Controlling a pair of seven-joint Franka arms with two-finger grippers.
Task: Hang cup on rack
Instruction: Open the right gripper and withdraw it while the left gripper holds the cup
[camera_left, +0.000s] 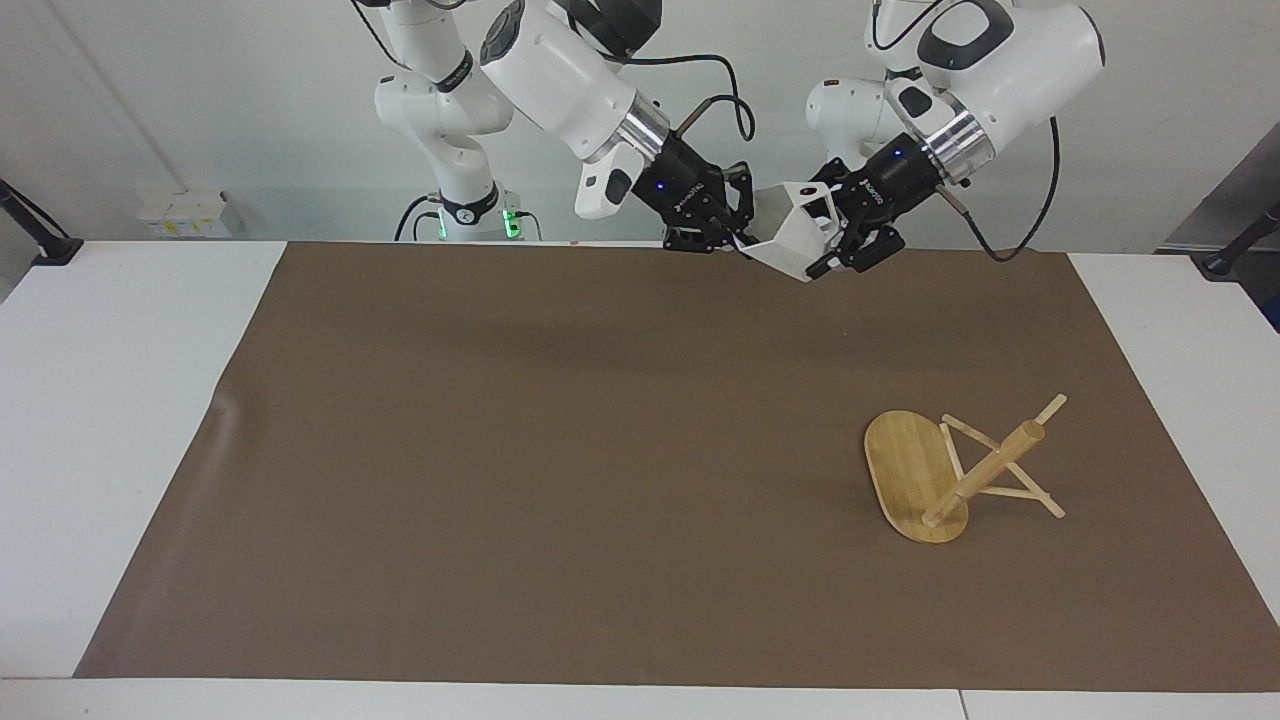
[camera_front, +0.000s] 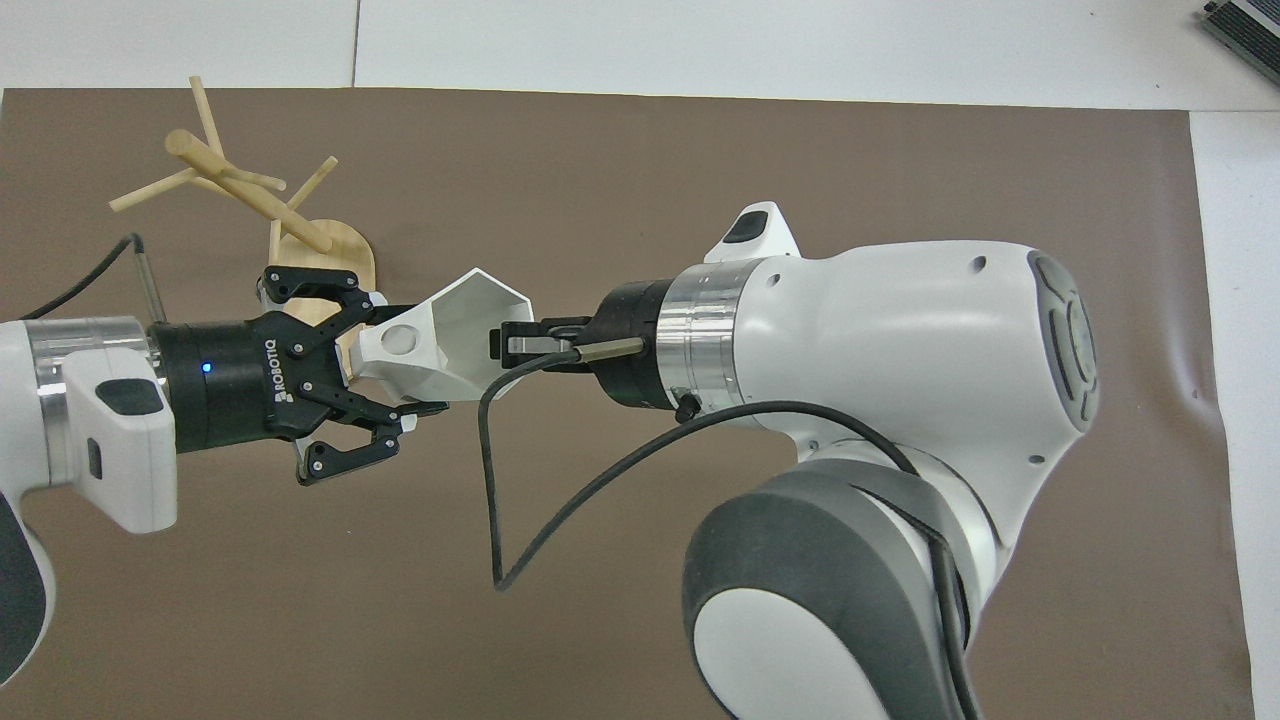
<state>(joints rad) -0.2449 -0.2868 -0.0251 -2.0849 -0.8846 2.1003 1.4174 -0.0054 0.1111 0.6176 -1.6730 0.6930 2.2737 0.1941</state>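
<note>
The white faceted cup (camera_left: 793, 240) hangs in the air between both grippers, over the mat's edge nearest the robots, lying on its side. It also shows in the overhead view (camera_front: 455, 335). My right gripper (camera_left: 741, 236) (camera_front: 506, 346) is shut on the cup's rim. My left gripper (camera_left: 836, 246) (camera_front: 398, 355) is closed around the cup's bottom end, beside the pierced handle (camera_front: 398, 341). The bamboo rack (camera_left: 945, 470) (camera_front: 250, 200) stands on the mat toward the left arm's end, farther from the robots than the cup.
A brown mat (camera_left: 560, 450) covers most of the white table (camera_left: 110, 400). A black cable (camera_front: 500, 500) hangs from the right wrist in a loop below the cup.
</note>
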